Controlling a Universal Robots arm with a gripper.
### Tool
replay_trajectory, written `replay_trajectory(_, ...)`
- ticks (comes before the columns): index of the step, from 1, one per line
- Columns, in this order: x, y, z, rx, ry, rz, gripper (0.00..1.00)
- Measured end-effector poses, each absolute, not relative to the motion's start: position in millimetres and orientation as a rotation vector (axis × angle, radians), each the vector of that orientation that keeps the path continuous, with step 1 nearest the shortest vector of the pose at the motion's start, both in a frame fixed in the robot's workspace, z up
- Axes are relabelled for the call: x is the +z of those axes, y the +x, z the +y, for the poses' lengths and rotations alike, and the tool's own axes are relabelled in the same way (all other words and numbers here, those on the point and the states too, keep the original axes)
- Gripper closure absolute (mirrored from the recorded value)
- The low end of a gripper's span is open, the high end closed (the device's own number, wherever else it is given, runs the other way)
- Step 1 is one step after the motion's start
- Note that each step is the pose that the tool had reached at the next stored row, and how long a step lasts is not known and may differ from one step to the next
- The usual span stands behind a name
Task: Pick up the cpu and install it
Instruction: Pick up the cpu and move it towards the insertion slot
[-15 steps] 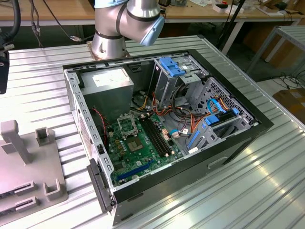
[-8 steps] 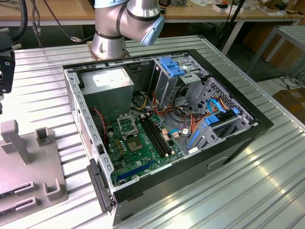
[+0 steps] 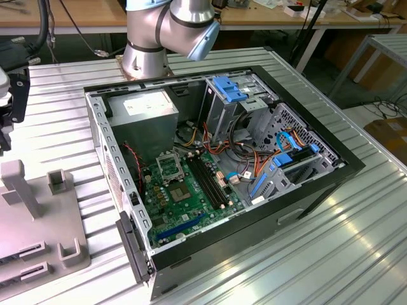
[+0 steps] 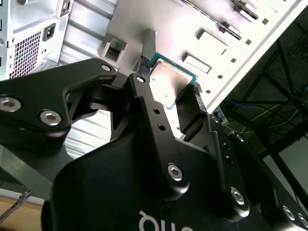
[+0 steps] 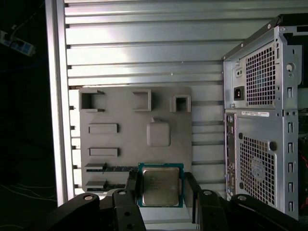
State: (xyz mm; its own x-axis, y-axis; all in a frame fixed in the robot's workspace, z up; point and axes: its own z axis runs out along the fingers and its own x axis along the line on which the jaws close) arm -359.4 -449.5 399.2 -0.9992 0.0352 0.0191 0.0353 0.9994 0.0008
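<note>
Over the grey parts tray (image 5: 120,108), just beside the open computer case (image 5: 260,125), the gripper (image 5: 161,178) has its two fingers pressed against opposite edges of the cpu (image 5: 160,188), silver face up. The chip appears to hang clear of the tray, though contact is hard to judge. In the exterior view, the board's metal-framed socket (image 3: 170,168) lies inside the case on the desk (image 3: 331,254).

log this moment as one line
gripper: shut on cpu | cpu: gripped at two opposite edges, over grey tray | pc case: beside tray | install: not yet done
</note>
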Motion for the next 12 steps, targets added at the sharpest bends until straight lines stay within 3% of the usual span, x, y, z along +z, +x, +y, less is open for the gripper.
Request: replay_trajectory(12, 399.1, -345.9, -449.5, -0.002, -0.055, -3.120, 0.53)
